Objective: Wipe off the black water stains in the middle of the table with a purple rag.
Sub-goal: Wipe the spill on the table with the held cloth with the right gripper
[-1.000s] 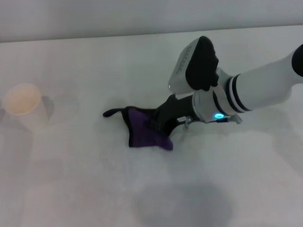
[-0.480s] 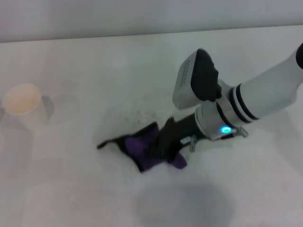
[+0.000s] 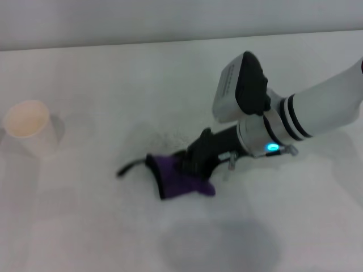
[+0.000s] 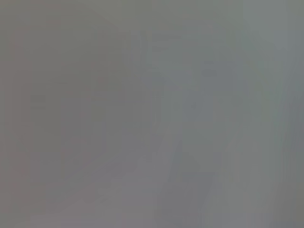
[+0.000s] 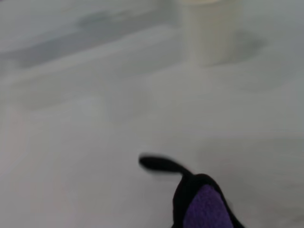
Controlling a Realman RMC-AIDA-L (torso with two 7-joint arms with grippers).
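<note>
The purple rag (image 3: 180,180) lies bunched on the white table (image 3: 102,226) near its middle, and its thin black tail (image 3: 129,168) trails toward the left. My right gripper (image 3: 195,163) reaches in from the right, its dark fingers shut on the rag's right part and pressing it to the tabletop. In the right wrist view the purple rag (image 5: 205,210) and its black tail (image 5: 160,164) show low in the picture. The black water stains are hidden or out of view. My left gripper is not in view, and the left wrist view shows only blank grey.
A cream paper cup (image 3: 28,127) stands at the far left, well away from the rag; the same cup (image 5: 206,33) shows in the right wrist view. A faint grey speckled smudge (image 3: 164,137) lies just behind the rag.
My right gripper dragged the rag toward the front of the table, uncovering the speckled smudge, then drew it slightly back.
</note>
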